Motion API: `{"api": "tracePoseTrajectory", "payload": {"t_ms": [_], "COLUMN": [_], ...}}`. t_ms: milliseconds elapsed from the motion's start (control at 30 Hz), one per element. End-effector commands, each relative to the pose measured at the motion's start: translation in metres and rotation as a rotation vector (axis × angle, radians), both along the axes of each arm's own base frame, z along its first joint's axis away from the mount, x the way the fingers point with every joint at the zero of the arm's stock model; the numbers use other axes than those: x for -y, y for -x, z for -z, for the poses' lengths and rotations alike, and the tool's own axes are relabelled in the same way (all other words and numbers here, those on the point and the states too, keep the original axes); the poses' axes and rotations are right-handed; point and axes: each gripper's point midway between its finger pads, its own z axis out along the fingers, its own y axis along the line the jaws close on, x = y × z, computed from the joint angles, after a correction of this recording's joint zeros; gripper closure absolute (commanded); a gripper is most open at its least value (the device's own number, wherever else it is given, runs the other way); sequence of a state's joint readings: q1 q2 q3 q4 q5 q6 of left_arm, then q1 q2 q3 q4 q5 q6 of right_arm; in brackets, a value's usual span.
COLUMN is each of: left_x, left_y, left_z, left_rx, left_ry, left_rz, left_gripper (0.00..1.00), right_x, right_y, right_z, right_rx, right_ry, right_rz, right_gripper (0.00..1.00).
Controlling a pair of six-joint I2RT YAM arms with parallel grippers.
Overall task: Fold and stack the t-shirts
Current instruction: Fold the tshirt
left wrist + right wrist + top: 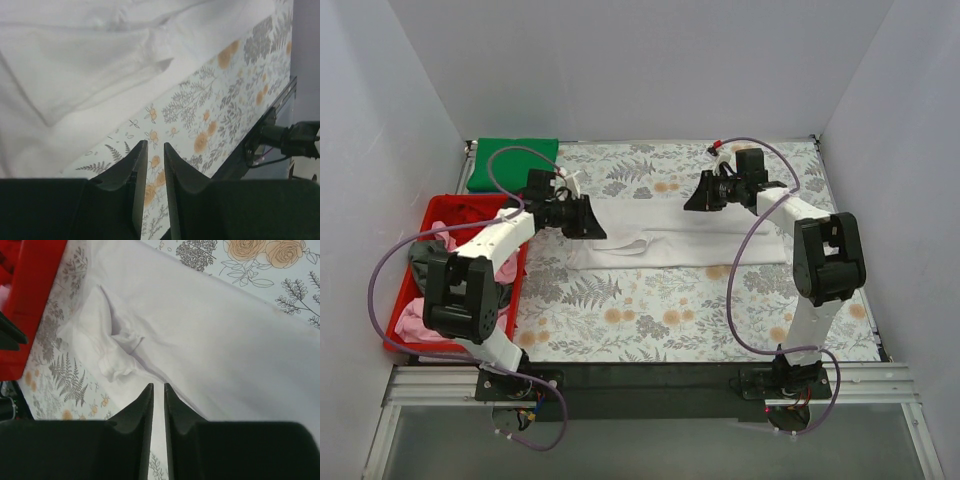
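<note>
Showing only overhead: green t-shirt [512, 163] beyond red bin [450, 203].

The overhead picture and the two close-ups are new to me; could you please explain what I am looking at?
The overhead picture comes from a fixed camera above two robot arms, the left arm and the right arm. The other two come from cameras on the wrists, so each shows its own gripper at the bottom: the left gripper and the right gripper. Both are nearly closed and hold nothing. A floral cloth is spread under them. On it lies a white t-shirt, folded into a long strip. A folded green t-shirt sits far left, and a red bin holds more clothes.
</note>
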State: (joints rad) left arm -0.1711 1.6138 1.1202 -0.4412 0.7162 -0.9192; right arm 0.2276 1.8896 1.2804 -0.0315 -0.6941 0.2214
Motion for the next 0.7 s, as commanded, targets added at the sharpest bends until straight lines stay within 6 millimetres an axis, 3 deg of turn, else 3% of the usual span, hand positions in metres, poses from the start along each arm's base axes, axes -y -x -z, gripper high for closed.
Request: {"api": "tracePoseTrajectory", "payload": {"t_ms": [0,100,233,333,367,500,567,667], "left_x": [0.018,0.018,0.014,0.011,0.011,-0.004,-0.013,-0.019], "left_y": [0.023,0.019,0.012,0.009,0.009,0.006,0.0,-0.01], "left_z": [0.024,0.048,0.062,0.064,0.064,0.072,0.075,0.074], "left_rx": [-0.028,-0.121,-0.169,-0.171,-0.173,-0.202,-0.211,-0.204], "left_ry": [-0.084,-0.127,-0.156,-0.165,-0.166,-0.185,-0.189,-0.186], "left_rz": [0.064,0.008,-0.032,-0.049,-0.051,-0.097,-0.124,-0.142], "left_gripper": [0.81,0.79,0.78,0.74,0.72,0.65,0.59,0.58], "right_x": [0.005,-0.01,-0.037,-0.058,-0.069,-0.092,-0.101,-0.109], "right_y": [0.019,0.035,0.059,0.076,0.083,0.092,0.09,0.084], "right_z": [-0.003,0.003,0.015,0.025,0.026,0.034,0.034,0.041], "right_rx": [0.057,0.01,-0.036,-0.074,-0.093,-0.137,-0.133,-0.147], "right_ry": [0.116,0.115,0.111,0.105,0.091,0.052,0.047,0.049], "right_rz": [-0.063,-0.105,-0.174,-0.223,-0.237,-0.244,-0.247,-0.235], "right_gripper": [0.82,0.82,0.81,0.71,0.61,0.52,0.47,0.43]}}
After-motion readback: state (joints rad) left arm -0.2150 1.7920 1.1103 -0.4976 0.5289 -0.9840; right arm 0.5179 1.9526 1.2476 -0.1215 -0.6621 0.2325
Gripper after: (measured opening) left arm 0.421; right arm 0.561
